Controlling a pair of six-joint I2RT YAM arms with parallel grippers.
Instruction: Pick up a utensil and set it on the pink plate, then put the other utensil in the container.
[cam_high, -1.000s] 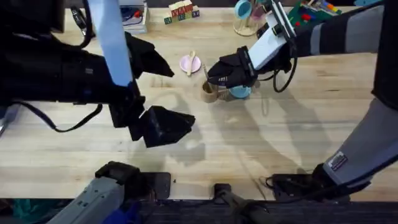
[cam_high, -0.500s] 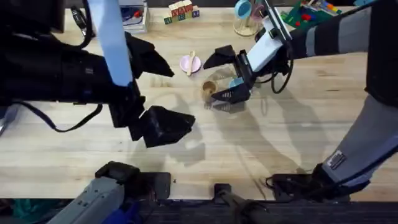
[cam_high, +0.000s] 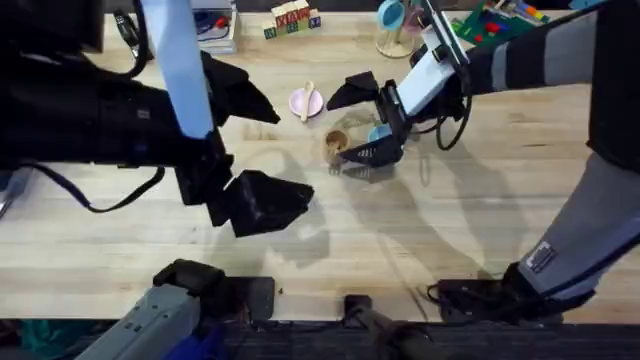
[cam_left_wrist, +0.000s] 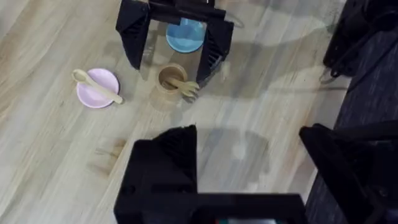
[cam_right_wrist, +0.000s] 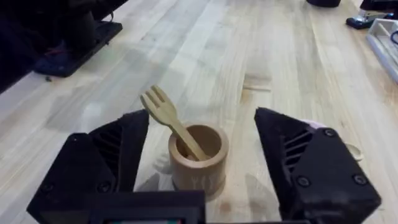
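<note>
**Wooden fork in the cup, spoon on the pink plate**

We count two wooden utensils, two small plates, one cup and two grippers. The spoon (cam_left_wrist: 97, 86) lies across the pink plate (cam_left_wrist: 87, 94). The fork (cam_right_wrist: 171, 121) leans in the brown container (cam_right_wrist: 198, 159), tines up and out over the rim. Our right gripper (cam_high: 366, 118) hangs spread wide beside the container, grasping nothing. Our left gripper (cam_high: 248, 145) is well apart from the plates, fingers released and empty.

From the left wrist we see a light-blue plate (cam_left_wrist: 185, 36) just behind the container, between the right gripper's fingers; overhead, the arm mostly covers it.
</note>
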